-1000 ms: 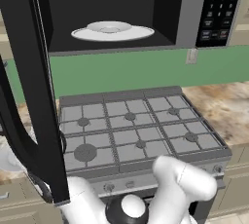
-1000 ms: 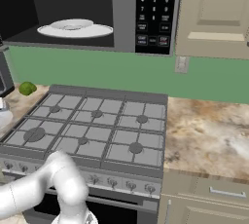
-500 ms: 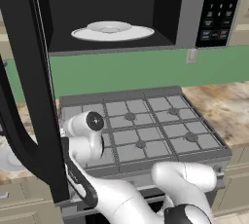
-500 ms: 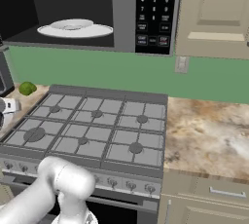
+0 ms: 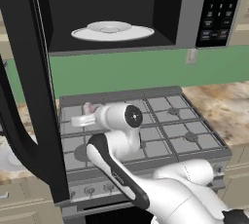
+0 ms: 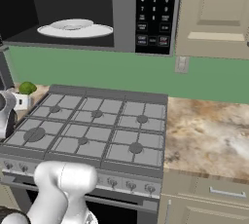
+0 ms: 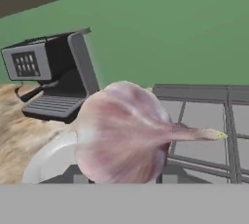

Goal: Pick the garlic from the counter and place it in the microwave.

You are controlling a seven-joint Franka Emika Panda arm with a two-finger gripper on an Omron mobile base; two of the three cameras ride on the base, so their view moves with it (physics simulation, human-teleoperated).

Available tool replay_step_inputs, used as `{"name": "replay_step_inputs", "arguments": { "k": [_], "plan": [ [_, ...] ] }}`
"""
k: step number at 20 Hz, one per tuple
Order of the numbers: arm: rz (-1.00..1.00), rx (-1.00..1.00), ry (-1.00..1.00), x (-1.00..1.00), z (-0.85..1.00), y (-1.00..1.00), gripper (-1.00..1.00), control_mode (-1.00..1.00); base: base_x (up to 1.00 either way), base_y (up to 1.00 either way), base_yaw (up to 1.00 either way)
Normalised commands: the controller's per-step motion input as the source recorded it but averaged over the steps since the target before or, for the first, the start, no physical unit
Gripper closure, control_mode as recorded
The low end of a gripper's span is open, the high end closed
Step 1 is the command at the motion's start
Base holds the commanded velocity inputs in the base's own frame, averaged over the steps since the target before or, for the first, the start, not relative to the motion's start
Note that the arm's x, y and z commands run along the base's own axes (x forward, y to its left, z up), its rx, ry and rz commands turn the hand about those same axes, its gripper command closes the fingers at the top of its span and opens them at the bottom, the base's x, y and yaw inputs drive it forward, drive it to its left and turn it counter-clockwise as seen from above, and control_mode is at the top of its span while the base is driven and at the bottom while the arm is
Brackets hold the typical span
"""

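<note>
**Garlic lifted, microwave waiting open**

The microwave (image 5: 121,13) stands open at twelve o'clock above the stove (image 6: 92,130). The gripper (image 5: 83,119) apparently clamps the garlic (image 7: 124,133), though its fingertips are hidden. Light, papery, firm bulb: hold the round body, not the stem.

Hand view: the garlic (image 7: 124,133) covers the claw's fingertips and much of a white plate (image 7: 46,162) (its lower part is cut off). Left base view: the microwave (image 5: 116,11) door hides the surface at left; keypad labels are illegible.
</note>
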Motion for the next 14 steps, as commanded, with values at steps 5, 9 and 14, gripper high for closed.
{"name": "replay_step_inputs", "arguments": {
  "k": [5, 9, 14],
  "plan": [
    [-0.26, 0.0, 0.01, -0.33, 1.0, -0.42, 1.0, -1.0, 0.0, 0.0, 0.0],
    [-0.28, 0.0, 0.12, -0.03, 1.0, -0.2, 1.0, -1.0, 0.0, 0.0, 0.0],
    [-0.25, 0.0, 0.02, -0.02, 1.0, -0.34, 1.0, -1.0, 0.0, 0.0, 0.0]
  ]
}}
